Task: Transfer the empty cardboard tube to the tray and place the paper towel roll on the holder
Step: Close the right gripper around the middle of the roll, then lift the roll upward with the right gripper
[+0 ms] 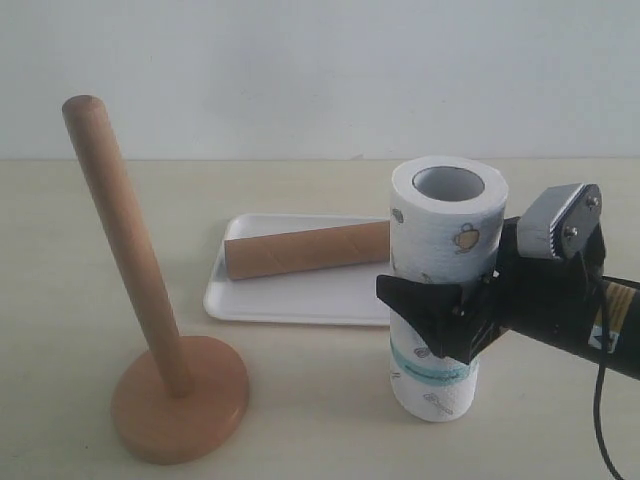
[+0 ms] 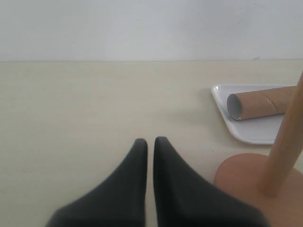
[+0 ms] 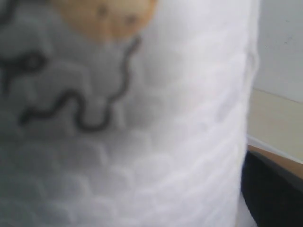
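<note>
The paper towel roll stands upright right of centre, white with small drawings and a teal band low down. My right gripper is open around its middle, one black finger across its front. In the right wrist view the roll fills the picture, with one dark finger at its edge. The empty cardboard tube lies in the white tray. The wooden holder stands bare at the left. My left gripper is shut on nothing, well above the table near the holder's base.
The tray with the tube lies behind and between the holder and the roll. The holder's post rises close beside the left gripper. A pale wall closes off the far edge of the table.
</note>
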